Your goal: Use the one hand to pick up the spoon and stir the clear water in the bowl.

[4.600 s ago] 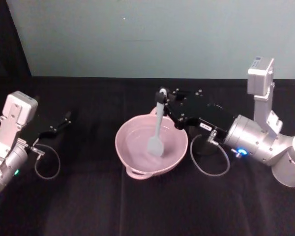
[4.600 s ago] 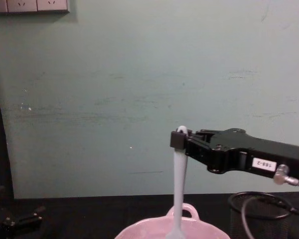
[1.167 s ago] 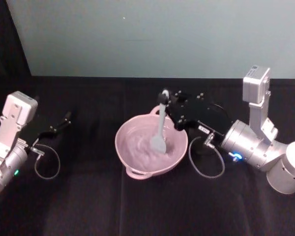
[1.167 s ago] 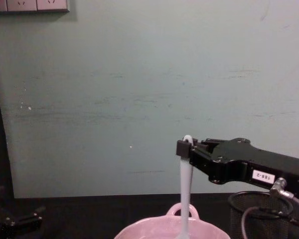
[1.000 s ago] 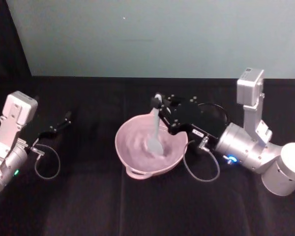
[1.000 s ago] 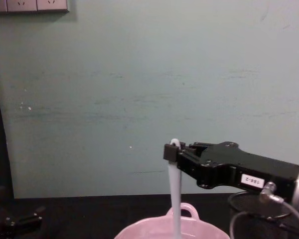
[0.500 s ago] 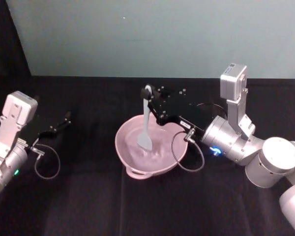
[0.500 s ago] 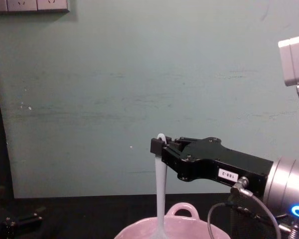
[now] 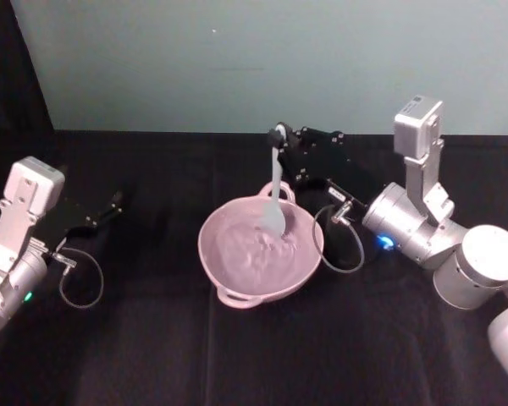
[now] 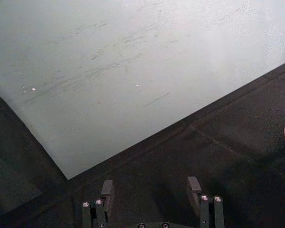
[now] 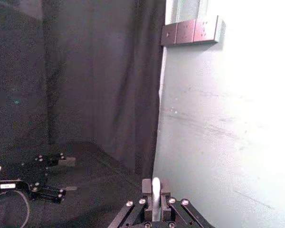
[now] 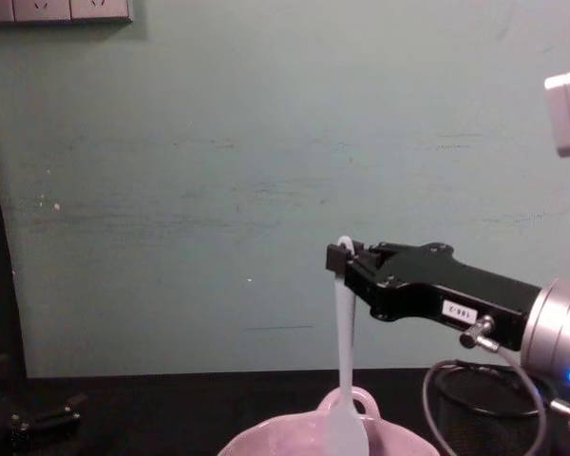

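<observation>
Head view: our right gripper (image 9: 278, 135) pinches the spoon (image 9: 275, 201) by its handle tip, long axis hanging nearly upright, blade dipped at the bowl's (image 9: 237, 279) far rim. Left gripper (image 9: 112, 203) parked far left, jaws spread.

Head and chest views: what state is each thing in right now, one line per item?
Right gripper: jaws shut on the spoon's handle tip, above the bowl's far side.
Spoon: hanging roughly upright, blade down at the bowl's far rim.
Bowl: upright on the table, water rippled.
Left gripper: parked at the table's left, jaws open, holding nothing.
</observation>
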### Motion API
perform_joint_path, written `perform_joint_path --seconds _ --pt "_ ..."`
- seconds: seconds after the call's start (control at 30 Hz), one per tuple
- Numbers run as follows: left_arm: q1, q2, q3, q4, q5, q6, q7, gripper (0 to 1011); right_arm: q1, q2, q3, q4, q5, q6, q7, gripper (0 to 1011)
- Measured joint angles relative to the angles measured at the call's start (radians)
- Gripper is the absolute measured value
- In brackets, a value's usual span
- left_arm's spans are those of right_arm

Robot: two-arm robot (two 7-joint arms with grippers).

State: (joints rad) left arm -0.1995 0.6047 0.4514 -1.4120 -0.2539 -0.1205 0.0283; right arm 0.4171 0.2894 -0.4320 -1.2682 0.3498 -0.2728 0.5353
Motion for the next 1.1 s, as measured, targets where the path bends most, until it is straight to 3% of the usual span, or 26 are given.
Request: perform_joint_path --seconds 0.3,0.5,0.87,0.9,0.93,1.1 --pt "0.000 0.000 0.000 0.000 0.000 0.000 0.000 1011 -0.022 0.025 0.028 -0.071 0.038 0.047 0.015 108" --pt "0.000 0.000 0.000 0.000 0.000 0.000 0.000 1011 -0.042 0.048 0.045 -0.139 0.083 0.112 0.016 108" --pt "0.000 0.000 0.000 0.000 0.000 0.000 0.000 1011 -0.041 0.106 0.098 -0.245 0.243 0.334 0.013 108" --pt "0.000 0.000 0.000 0.000 0.000 0.000 0.000 1011 -0.036 0.120 0.116 -0.258 0.284 0.377 0.009 108" --pt "0.000 0.000 0.000 0.000 0.000 0.000 0.000 1011 -0.036 0.120 0.116 -0.258 0.284 0.377 0.009 108" --pt "0.000 0.000 0.000 0.000 0.000 0.000 0.000 1011 -0.036 0.149 0.166 -0.287 0.368 0.439 0.001 108"
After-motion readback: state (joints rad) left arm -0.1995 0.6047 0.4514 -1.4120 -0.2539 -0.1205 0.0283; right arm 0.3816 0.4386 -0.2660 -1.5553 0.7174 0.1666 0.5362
